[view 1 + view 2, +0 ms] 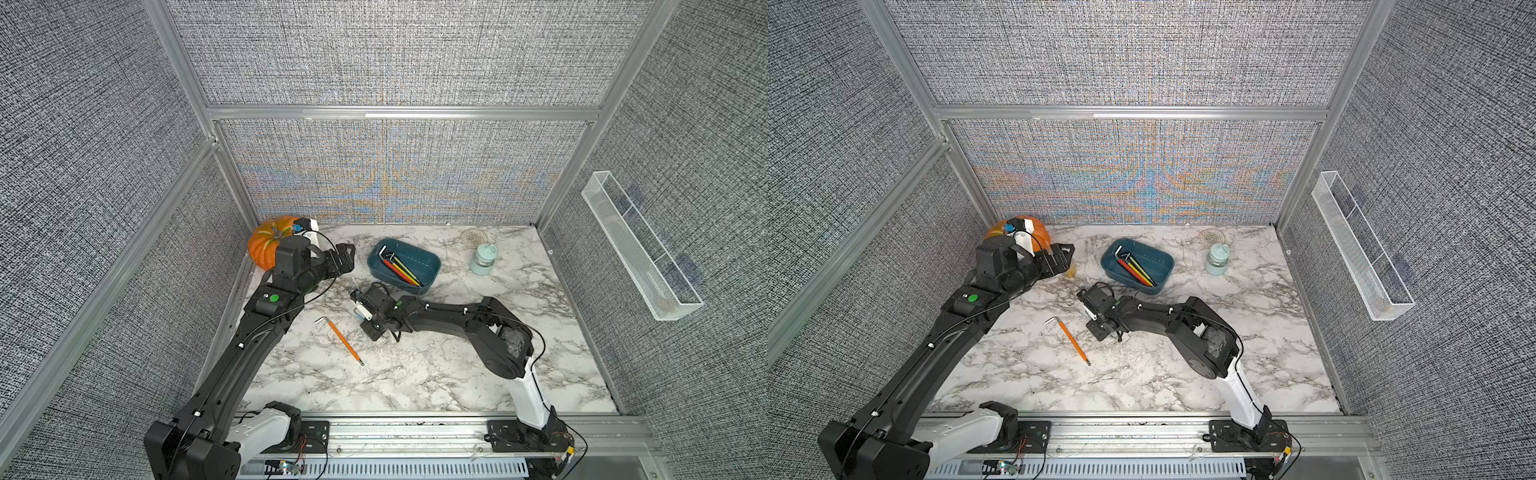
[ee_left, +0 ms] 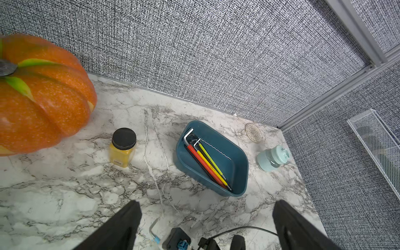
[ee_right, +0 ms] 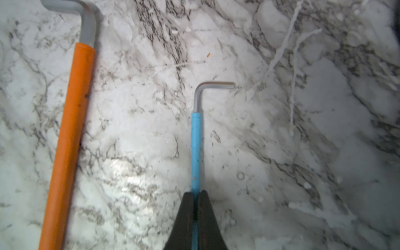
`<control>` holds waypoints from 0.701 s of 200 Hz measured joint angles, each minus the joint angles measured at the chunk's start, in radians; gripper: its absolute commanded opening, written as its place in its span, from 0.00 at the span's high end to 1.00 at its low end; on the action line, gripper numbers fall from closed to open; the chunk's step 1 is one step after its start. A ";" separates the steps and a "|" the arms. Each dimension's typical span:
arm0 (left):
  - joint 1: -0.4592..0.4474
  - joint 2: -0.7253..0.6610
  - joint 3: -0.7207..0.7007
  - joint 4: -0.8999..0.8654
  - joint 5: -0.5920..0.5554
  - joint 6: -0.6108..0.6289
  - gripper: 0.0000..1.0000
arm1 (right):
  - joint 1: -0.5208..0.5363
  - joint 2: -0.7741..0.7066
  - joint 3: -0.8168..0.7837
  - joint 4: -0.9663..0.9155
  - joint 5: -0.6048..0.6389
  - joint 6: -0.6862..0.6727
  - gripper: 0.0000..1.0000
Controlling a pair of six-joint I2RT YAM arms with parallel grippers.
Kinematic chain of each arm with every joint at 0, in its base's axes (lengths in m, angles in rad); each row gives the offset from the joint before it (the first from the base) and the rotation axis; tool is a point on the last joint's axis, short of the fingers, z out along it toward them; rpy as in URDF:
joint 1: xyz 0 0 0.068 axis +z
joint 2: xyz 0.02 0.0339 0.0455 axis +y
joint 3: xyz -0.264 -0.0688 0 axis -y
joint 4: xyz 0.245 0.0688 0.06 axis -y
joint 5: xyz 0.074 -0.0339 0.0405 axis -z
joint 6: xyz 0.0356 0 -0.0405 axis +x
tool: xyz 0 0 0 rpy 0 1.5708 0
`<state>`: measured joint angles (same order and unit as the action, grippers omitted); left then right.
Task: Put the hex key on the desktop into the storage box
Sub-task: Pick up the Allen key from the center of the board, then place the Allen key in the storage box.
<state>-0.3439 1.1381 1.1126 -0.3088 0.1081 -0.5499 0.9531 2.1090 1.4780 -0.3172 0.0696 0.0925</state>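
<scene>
Near the middle of the desktop (image 1: 436, 374), the blue hex key (image 3: 195, 151), judged light and stiff, is clamped by the right gripper (image 3: 195, 193) on its plastic sleeve

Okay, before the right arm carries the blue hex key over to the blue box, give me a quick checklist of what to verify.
1. Right jaws shut on blue key: ok.
2. Blue key lifted clear of desktop: not yet.
3. Orange key lies apart from blue key: ok.
4. Box has bare floor beside the keys inside: ok.
5. Left jaws open, beside box, not over it: ok.
</scene>
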 measured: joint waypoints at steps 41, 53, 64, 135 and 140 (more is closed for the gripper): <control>0.000 -0.001 0.000 0.001 0.007 -0.005 0.00 | -0.032 -0.094 -0.026 -0.005 -0.027 -0.020 1.00; 0.000 -0.006 0.000 0.002 0.007 -0.005 0.00 | -0.047 -0.122 -0.041 -0.007 -0.037 -0.025 1.00; 0.000 -0.010 0.000 0.002 0.007 -0.005 0.00 | -0.066 -0.146 -0.050 -0.008 -0.053 -0.031 1.00; 0.000 -0.011 0.002 0.026 0.045 -0.027 0.00 | -0.273 -0.183 0.095 -0.053 -0.034 -0.145 1.00; 0.000 -0.005 0.001 0.035 0.056 -0.027 0.00 | -0.285 -0.173 0.116 -0.056 -0.034 -0.156 1.00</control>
<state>-0.3443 1.1336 1.1137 -0.2741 0.1642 -0.5774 0.6682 1.9362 1.5944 -0.3733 0.0357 -0.0639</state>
